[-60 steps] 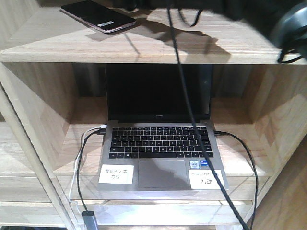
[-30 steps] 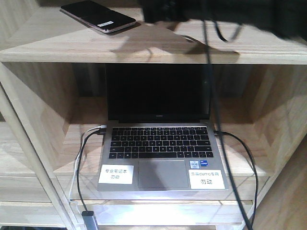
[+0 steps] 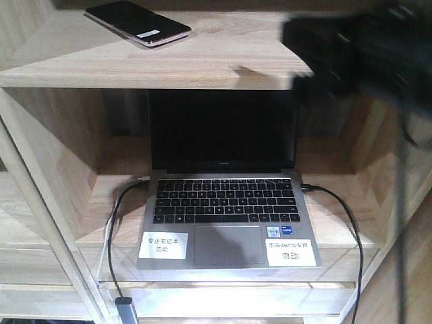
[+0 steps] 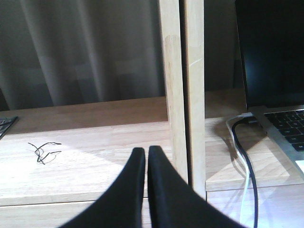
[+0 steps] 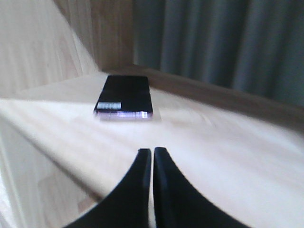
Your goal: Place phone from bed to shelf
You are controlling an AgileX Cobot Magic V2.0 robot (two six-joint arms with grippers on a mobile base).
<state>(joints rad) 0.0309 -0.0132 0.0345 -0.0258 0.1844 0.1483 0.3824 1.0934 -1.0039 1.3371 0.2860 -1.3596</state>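
- In the exterior front-facing view, the phone (image 3: 138, 23) is seen lying flat on the top board of the shelf (image 3: 202, 64), near its left back corner, with a small white sticker on its glossy black face and a pinkish rim showing
- Nothing is touching the phone; a dark blurred mass, taken to be the right arm (image 3: 368, 50), is seen at the upper right, well apart from it, and its tool cannot be made out in this view
- In the compartment below, an open grey laptop (image 3: 226, 202) with a black screen is placed, two white labels stuck beside its trackpad; a black cable (image 3: 337, 209) is plugged in on each side
- In the left wrist-mounted view, the left tool (image 4: 146, 156) is seen with its two black fingers pressed together and nothing between them, held over a lower shelf board just beside a double wooden upright (image 4: 183, 90); a corner of the laptop is visible to the right and a grey curtain (image 4: 85, 47) behind
- In the right wrist-mounted view, the right tool (image 5: 152, 159) is likewise seen pressed together and empty, above the front part of the top board; the phone (image 5: 125, 96) is seen ahead of it and slightly left, apart from the fingertips, lying flat
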